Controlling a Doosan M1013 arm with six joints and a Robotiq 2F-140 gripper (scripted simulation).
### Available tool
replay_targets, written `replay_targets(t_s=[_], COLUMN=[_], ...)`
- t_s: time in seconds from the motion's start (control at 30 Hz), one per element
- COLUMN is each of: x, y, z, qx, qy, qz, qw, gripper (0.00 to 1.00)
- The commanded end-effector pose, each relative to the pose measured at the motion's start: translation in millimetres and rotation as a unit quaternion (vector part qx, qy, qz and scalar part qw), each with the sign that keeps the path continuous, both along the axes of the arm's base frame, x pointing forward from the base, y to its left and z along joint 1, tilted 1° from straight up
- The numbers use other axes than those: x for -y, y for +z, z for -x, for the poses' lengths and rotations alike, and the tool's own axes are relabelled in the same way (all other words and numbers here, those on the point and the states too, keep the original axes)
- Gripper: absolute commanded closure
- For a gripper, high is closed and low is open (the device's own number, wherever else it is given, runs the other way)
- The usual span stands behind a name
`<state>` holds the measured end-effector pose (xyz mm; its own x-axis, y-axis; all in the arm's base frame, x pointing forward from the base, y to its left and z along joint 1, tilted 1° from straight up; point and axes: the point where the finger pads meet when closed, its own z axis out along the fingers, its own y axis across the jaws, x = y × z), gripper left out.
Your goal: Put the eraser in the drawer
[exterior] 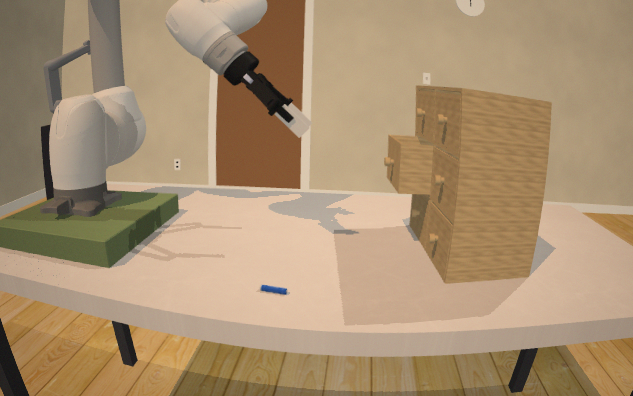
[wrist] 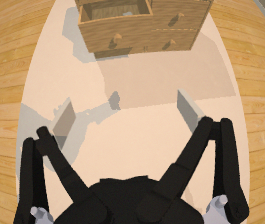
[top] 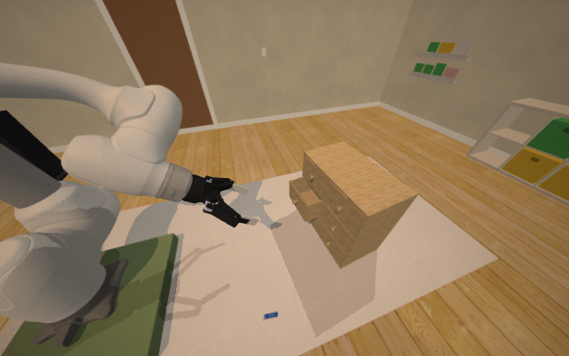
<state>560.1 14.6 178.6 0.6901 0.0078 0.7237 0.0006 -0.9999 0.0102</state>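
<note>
Hanging wide open, end effector [top: 246, 205] [exterior: 300, 122] [wrist: 124, 103] left of centre, top view; drawer [top: 299, 202] [exterior: 409, 165] [wrist: 97, 33], upper left in wrist view, extends from chest [top: 374, 229] [exterior: 499, 190] [wrist: 193, 27], pale object [wrist: 127, 13] inside.

Beige walls [top: 327, 54] [exterior: 364, 60], pale baseboard [top: 282, 116] [exterior: 584, 206] along foot. Brown door [top: 152, 54] [exterior: 264, 135] in pale frame. Floor [top: 440, 153] [exterior: 189, 350] [wrist: 13, 55] of light wood planks. Small white wall plate [top: 263, 52] [exterior: 426, 78] on wall; dark-slotted outlet [exterior: 177, 164] lower, left of door in exterior view. Round pale clock [exterior: 471, 6], cut off by upper edge. Two wall shelves [top: 444, 56] bearing green, yellow, pink items. White cubby unit [top: 502, 135] holding green, yellow, pink bins. Pale table [top: 237, 270] [exterior: 289, 335] [wrist: 133, 150] on black legs; shadows across top.
</note>
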Motion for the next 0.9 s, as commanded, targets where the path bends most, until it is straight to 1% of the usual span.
replay_targets(t_s=[0.0,0.4,0.67,0.8,0.87], x=[-2,0,0,0,0], y=[-5,-7,-11,-14,-14], z=[0,-3,-7,-11,-11], qx=[0.019,0.037,0.060,0.081,0.081], qy=[0.019,0.016,0.016,0.016,0.016], qz=[-0.016,-0.014,-0.014,-0.015,-0.015], qw=[1.000,0.999,0.998,0.997,0.997], gripper=[0.00,0.00,0.00,0.00,0.00])
